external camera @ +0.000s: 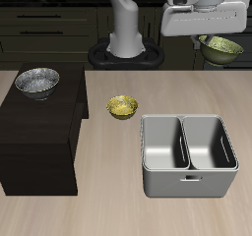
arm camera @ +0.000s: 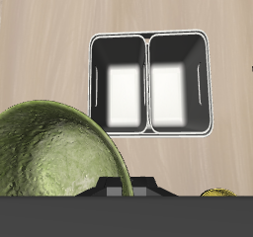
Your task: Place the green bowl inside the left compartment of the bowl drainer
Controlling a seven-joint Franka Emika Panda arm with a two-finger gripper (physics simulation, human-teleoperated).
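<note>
High above the table's back edge, my gripper (external camera: 209,38) is shut on the rim of the green bowl (external camera: 220,49), which hangs tilted in the air. Up close in the wrist view, the green bowl (arm camera: 49,154) shows its mottled olive inside. The grey bowl drainer (external camera: 144,171) stands on the table below and nearer the front edge, handle toward the front. Its left compartment (external camera: 164,145) is empty, as is the other well. In the wrist view the bowl drainer (arm camera: 150,34) lies far below, and the left compartment (arm camera: 179,83) shows a bare floor.
A yellow-gold speckled bowl (external camera: 122,106) sits on the table just behind the drainer's corner. A silver metal bowl (external camera: 36,81) rests on a dark low cabinet (external camera: 39,142) across the table. The robot's base (external camera: 126,43) stands at the back.
</note>
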